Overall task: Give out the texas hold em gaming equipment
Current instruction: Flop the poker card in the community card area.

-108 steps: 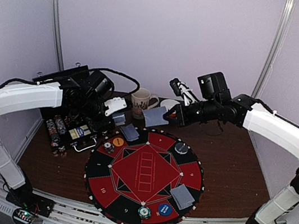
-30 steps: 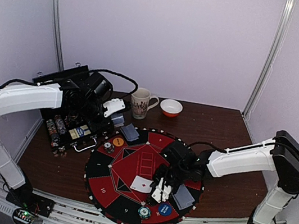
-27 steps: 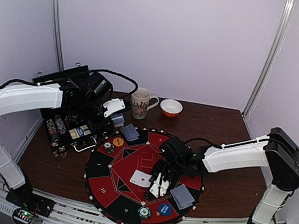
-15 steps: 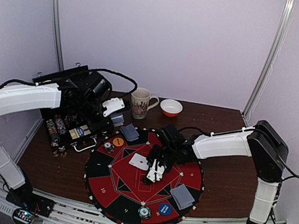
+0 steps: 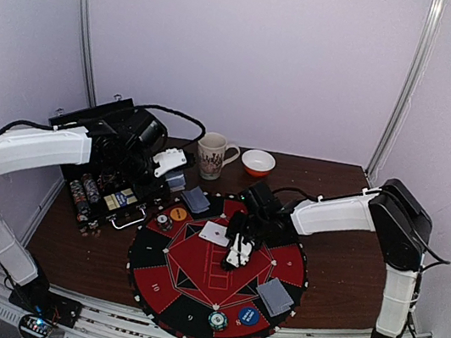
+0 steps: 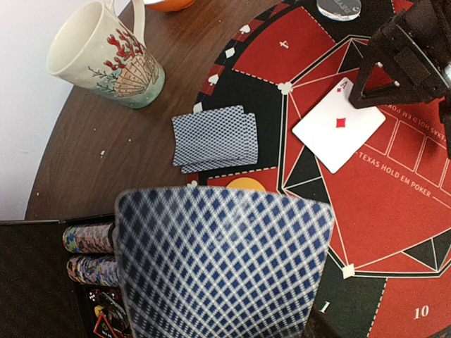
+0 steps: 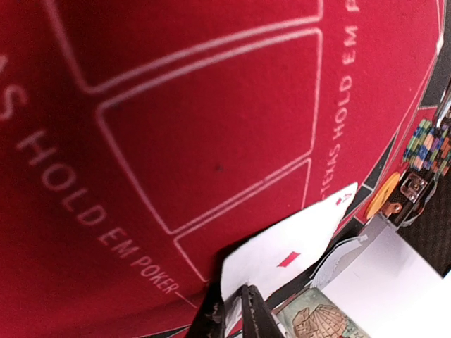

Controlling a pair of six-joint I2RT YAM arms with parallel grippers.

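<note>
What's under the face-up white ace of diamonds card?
Only the round red-and-black felt mat shows around it; the white ace-of-diamonds card hides whatever print lies beneath.

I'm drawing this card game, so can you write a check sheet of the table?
Surface: brown table, round felt mat.
Job's things: face-up card, face-down card piles, orange disc, blue disc on mat.
Clutter: mug, orange bowl, black case holding chip stacks.
End effectors: left end effector holds blue-backed cards; right end effector at face-up card, grip unclear.
Cables: black cable above left arm.
Surroundings: pale walls, metal posts.
</note>
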